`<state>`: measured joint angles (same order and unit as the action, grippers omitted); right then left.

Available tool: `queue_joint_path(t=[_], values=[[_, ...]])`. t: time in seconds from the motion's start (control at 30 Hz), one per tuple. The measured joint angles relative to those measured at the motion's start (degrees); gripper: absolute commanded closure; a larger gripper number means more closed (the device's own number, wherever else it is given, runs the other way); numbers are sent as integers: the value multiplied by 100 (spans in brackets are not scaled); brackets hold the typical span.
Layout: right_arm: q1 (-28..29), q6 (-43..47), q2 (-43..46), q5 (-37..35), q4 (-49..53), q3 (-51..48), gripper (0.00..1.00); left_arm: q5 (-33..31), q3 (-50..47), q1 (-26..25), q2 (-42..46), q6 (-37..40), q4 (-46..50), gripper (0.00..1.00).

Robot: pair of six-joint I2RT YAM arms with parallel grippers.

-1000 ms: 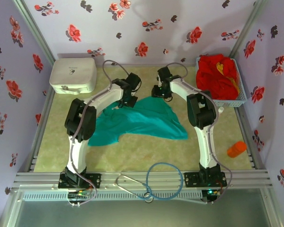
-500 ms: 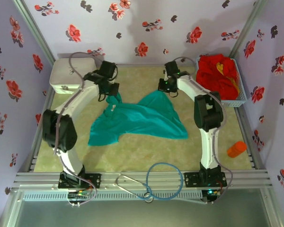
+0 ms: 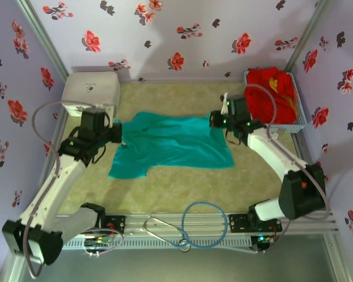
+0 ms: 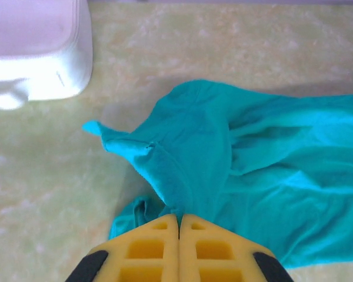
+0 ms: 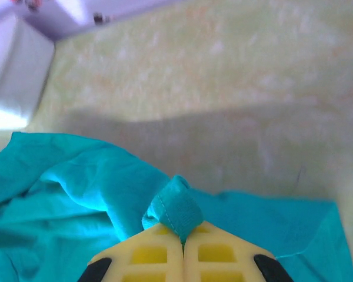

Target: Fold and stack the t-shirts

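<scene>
I am holding the teal-green t-shirt (image 3: 170, 144) spread across the middle of the table (image 3: 182, 191), a little toward its far edge, with one arm at each end. The left gripper (image 4: 179, 218) is pinching a bunched fold at the shirt's left end, its yellow fingers (image 4: 147, 249) pressed together on the cloth. It is working near the white rounded plastic box (image 3: 91, 93), which is sitting in the far left corner. The right gripper (image 5: 183, 234) is clamping a small fold of hem at the shirt's right end, jaws closed on it. The cloth is lying wrinkled, one corner trailing toward the near left. The red t-shirts (image 3: 270, 94) are lying heaped in a light blue basket (image 3: 285, 127) at the far right corner. A small orange object (image 3: 294, 186) is resting near the right edge.
</scene>
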<state>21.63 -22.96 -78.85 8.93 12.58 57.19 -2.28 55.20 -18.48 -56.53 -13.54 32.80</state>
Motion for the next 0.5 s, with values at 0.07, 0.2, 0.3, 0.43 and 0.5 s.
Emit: queue_joint_path(t=[0.07,0.2,0.3,0.43,0.5], values=[[190,7,337,-155,-31,-546,100,24,-490,55,369,-153,-11,100],[227,-96,824,-678,68,-1445,100,42,-1222,186,702,-564,44,100],[199,-247,872,-1027,286,-1604,100,44,-1425,227,673,-815,105,100],[199,-372,907,-1338,315,-1604,100,92,-1429,238,573,-1008,52,100],[186,-415,909,-1440,310,-1600,100,118,-1429,238,457,-1086,17,100]])
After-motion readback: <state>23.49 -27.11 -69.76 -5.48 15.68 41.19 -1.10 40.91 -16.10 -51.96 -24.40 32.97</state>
